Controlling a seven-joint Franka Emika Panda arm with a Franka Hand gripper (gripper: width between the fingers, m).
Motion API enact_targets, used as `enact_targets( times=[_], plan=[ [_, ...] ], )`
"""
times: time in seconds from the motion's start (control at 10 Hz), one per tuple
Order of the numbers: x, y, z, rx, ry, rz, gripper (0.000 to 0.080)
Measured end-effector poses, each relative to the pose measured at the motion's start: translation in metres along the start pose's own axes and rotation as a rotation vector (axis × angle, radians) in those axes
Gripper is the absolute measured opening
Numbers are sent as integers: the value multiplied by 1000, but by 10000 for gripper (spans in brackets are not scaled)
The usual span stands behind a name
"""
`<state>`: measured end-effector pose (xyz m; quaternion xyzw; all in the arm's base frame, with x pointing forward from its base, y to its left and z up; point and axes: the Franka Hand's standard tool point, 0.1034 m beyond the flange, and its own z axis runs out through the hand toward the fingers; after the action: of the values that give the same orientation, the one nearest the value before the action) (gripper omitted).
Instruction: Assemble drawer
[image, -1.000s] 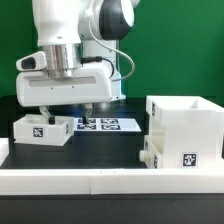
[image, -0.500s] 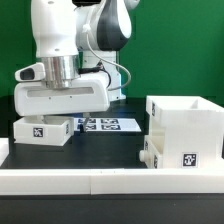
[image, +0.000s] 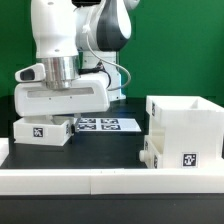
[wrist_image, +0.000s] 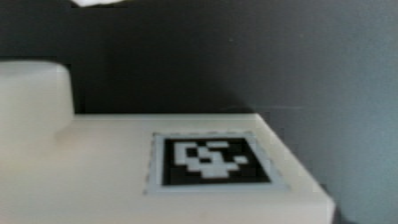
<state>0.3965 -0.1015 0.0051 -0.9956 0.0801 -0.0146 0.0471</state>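
Close view of a white tray (wrist_image: 107, 165). Its flat face bears a square black-and-white tag (wrist_image: 214, 160) set inside a faint dotted border. A blurred, rounded white block (wrist_image: 32, 95) stands near the tag; what it is cannot be told. The dark table (wrist_image: 231, 55) lies beyond the tray's edge.

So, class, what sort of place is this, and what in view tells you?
Probably a robotics lab test bench: a robot arm over a black table, a marker board of printed tags, and a plain green backdrop.
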Motion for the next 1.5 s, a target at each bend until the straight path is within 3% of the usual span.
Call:
enact_targets(
  times=[0.1,0.3,0.6,1.1,1.3,1.5],
  plan=[
    [0,-1,0,0,0,-2,78],
    [3,-3,-3,-1,7,-7,46],
    [7,-19,-4,1,9,-9,45],
    [28,-87,-22,26,8,29,44],
    [41,-95,-29,33,15,9,44],
    [39,-94,-27,32,10,-37,44]
  ],
)
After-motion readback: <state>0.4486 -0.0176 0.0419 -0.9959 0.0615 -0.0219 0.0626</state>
